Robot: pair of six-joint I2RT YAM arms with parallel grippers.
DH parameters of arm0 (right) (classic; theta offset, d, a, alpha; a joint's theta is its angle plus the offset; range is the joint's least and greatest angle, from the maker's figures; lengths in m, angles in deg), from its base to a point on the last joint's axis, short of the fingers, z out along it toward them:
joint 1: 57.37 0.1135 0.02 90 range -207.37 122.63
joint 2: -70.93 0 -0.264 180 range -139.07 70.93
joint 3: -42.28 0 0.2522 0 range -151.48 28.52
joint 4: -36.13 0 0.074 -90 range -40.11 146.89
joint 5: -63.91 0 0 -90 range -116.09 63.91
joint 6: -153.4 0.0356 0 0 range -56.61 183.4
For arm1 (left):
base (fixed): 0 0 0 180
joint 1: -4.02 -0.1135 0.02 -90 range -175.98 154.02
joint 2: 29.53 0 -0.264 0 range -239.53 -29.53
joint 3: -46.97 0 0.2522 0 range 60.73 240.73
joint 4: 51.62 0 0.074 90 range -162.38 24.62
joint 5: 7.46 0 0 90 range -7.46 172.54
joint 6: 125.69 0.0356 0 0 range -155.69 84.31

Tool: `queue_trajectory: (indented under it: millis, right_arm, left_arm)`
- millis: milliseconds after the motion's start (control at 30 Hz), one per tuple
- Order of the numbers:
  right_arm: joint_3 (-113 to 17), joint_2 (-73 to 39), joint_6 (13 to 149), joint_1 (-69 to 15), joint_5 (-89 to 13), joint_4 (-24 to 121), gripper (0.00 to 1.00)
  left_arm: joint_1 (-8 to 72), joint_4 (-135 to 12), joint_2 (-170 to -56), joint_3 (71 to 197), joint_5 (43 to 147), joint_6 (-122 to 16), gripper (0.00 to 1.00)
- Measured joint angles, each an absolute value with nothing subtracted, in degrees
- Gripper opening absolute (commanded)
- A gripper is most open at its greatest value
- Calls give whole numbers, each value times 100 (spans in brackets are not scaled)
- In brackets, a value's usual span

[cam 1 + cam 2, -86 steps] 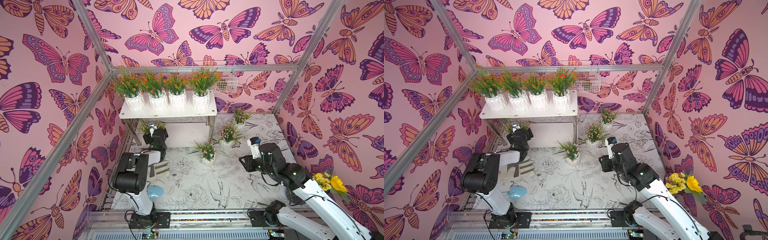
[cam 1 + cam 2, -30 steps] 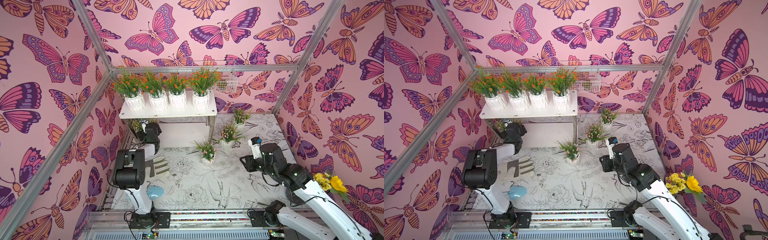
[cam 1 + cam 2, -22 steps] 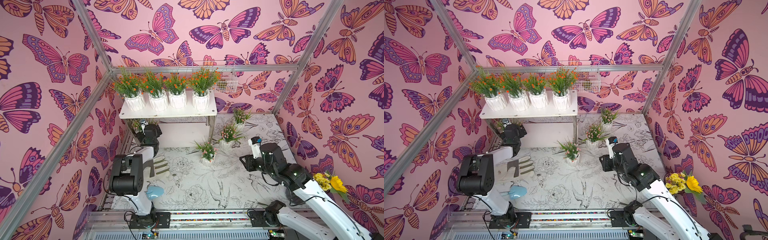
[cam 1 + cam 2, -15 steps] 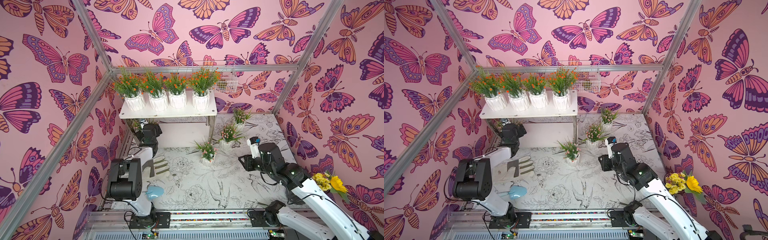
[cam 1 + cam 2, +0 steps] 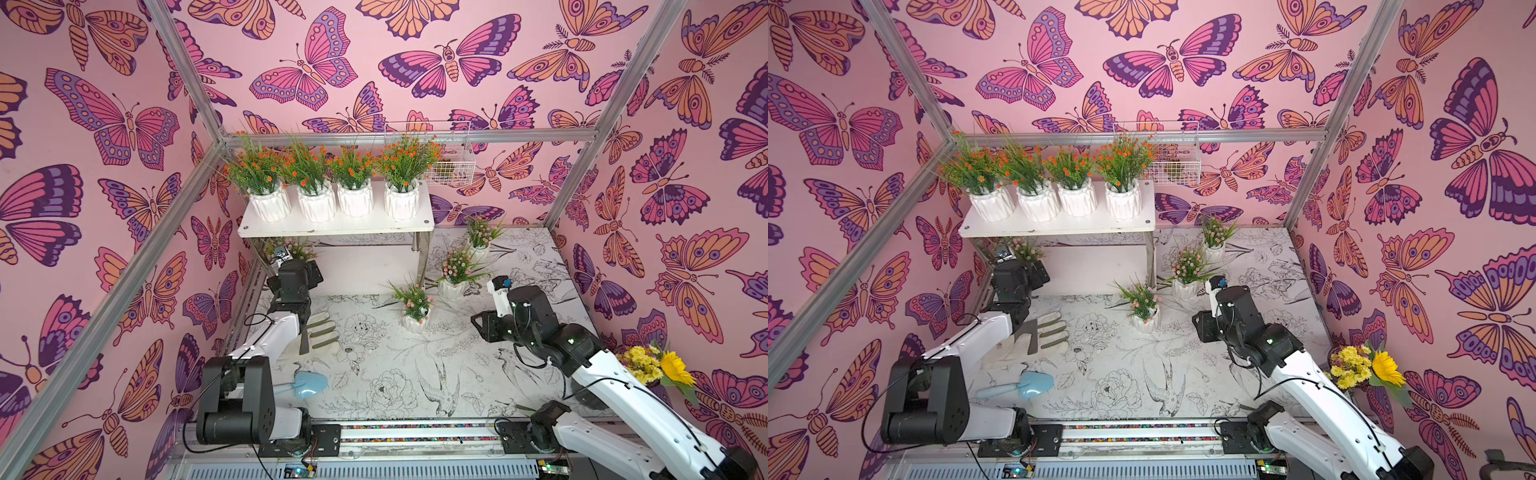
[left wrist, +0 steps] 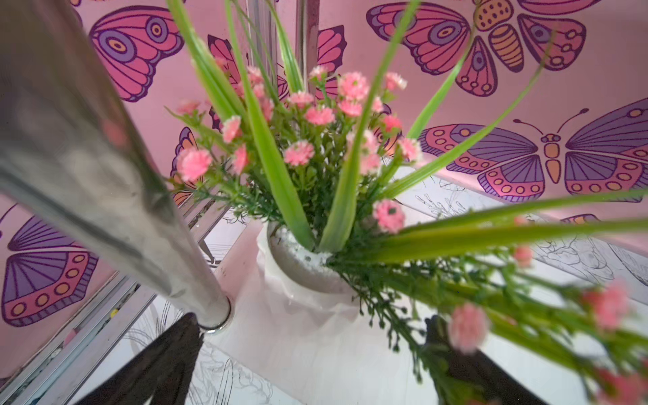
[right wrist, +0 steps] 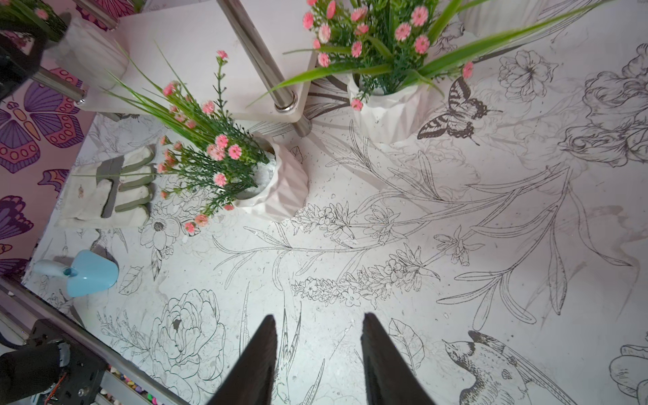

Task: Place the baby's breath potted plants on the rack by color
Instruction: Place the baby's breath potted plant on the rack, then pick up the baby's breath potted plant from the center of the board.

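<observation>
A pink plant [image 6: 301, 277] in a white ribbed pot now stands upright on the lower shelf [image 5: 365, 270] of the rack [image 5: 332, 227], at its left end, just beside a shiny leg [image 6: 105, 175]. A second ago the left gripper [image 6: 312, 317] was already open at this spot. Its jaws are still spread wide, one dark finger on each side of the pot, and neither appears to touch it. The plant has been let go.

That looks like the first pink plant delivered. The upper shelf [image 5: 1059, 227] already carries four orange plants [image 5: 332, 174] in a row, so pink belongs below.

Three more pink plants [image 5: 415, 301] wait on the table [image 5: 395, 374], near the rack's right leg. The right gripper [image 7: 318, 317] hovers over bare table with its jaws partly apart and empty, a little wider than a second ago, probably readying for the nearest pot.

The left arm must next back out from under the shelf. Long green sprigs lean across one of its fingers and could snag.
</observation>
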State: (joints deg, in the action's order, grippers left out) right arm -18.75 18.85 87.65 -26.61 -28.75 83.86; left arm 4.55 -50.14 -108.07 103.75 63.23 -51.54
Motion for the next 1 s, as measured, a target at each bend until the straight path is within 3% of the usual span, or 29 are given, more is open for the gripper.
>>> queue_trajectory:
  millis: [600,1000]
  right_arm:
    - [-1636,132,9046,-2665,-3362,7036,37]
    - [-2078,-1037,9062,-2492,-3417,6522,33]
  left_arm:
    - [1336,-5687,-9279,9468,6640,-5355,98]
    - [2617,-5720,-8446,8887,7022,-5410,97]
